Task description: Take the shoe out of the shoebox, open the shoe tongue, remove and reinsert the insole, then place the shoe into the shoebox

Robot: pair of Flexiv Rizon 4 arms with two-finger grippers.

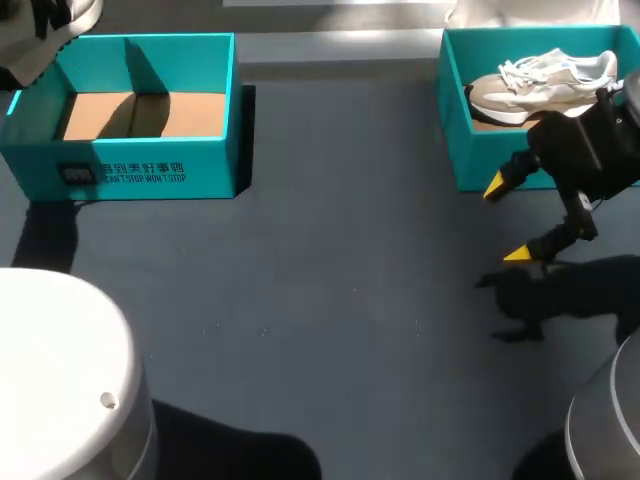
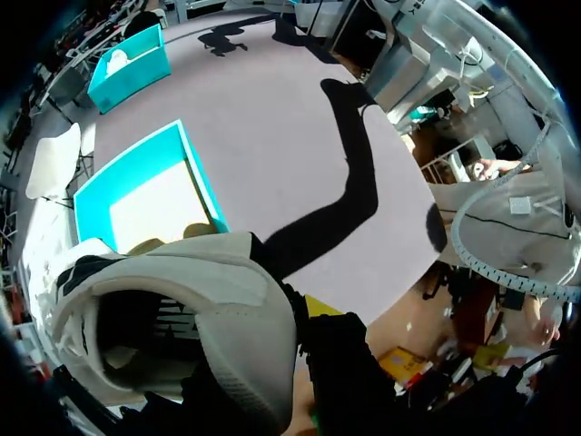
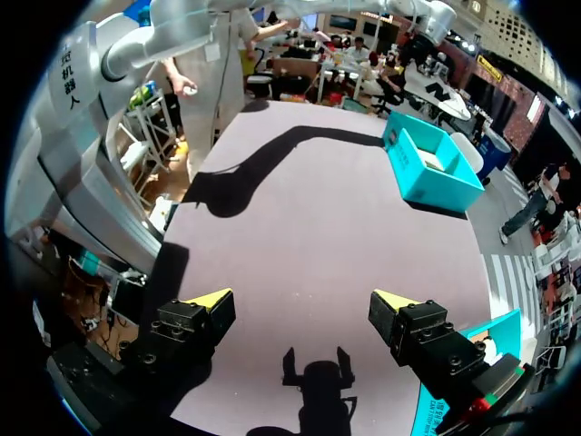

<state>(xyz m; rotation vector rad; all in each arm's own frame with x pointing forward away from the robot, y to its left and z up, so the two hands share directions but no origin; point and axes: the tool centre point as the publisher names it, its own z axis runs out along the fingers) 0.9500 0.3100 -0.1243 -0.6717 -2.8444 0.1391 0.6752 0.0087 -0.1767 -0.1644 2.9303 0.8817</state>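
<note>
Hanging at the far left, a white and beige sneaker with black trim [image 2: 209, 309] sits right up against the left tool [image 2: 318, 318], raised above the open teal cardboard shoebox [image 1: 150, 170], whose tan floor shows bare. The sneaker covers that tool, which is clenched on the shoe. A dark grey surface [image 1: 330, 300] stretches between the two sides. On the right, the right tool [image 1: 507, 220] hovers over the surface with its yellow tips spread wide, grasping nothing, just near of a second teal shoebox [image 1: 450, 120]. Inside that box lies another pale lace-up sneaker [image 1: 545, 85] on its sole.
</note>
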